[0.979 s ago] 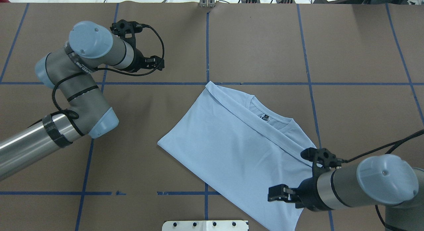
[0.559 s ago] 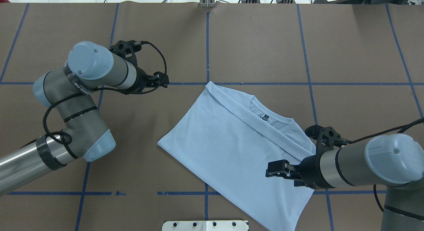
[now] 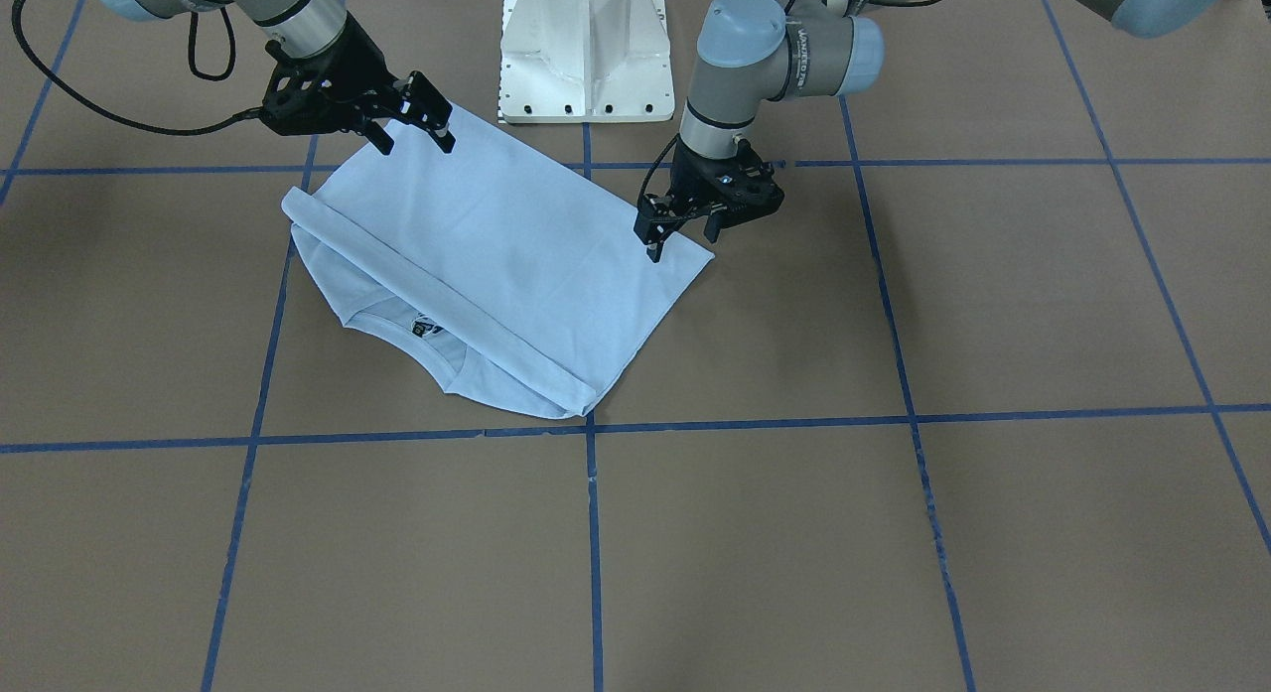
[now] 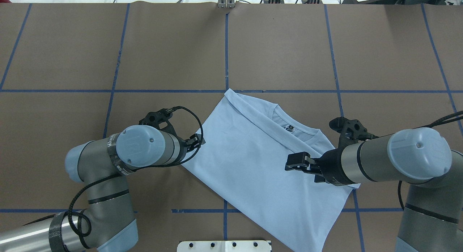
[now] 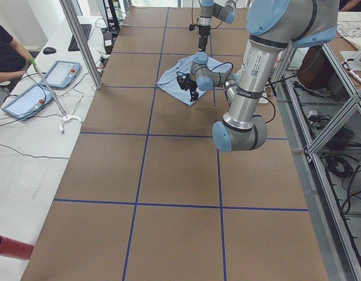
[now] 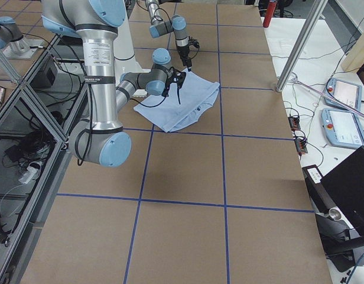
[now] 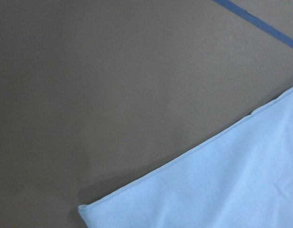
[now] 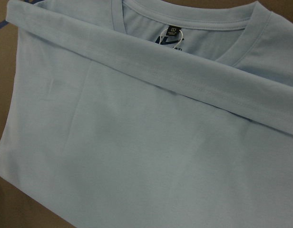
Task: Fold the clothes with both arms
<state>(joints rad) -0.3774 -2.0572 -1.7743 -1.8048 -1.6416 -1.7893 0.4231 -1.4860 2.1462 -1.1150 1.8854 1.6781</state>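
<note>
The clothes are one pale blue T-shirt (image 4: 253, 165), folded and lying flat at a slant on the brown table. Its collar and neck label (image 4: 288, 128) face the far side. My left gripper (image 3: 683, 237) is open, low over the shirt's left corner, with nothing between its fingers. The left wrist view shows that corner of the shirt (image 7: 232, 190) beside bare table. My right gripper (image 3: 415, 141) is open and hovers over the shirt's near right part. In the right wrist view the shirt (image 8: 137, 156) has a folded band running across it below the neck label (image 8: 172, 35).
The white pedestal base (image 3: 586, 67) stands just to the near side of the shirt. Blue tape lines (image 4: 226, 46) grid the brown table. Beyond the table's far side, a seated person (image 5: 4, 52) and tablets (image 5: 60, 73) are at a white bench. A red cylinder (image 5: 10, 246) lies there too.
My left arm swung in from the far left, bringing its gripper to the shirt's left corner. My right gripper moved away from the base, further over the shirt. Both stayed open.
</note>
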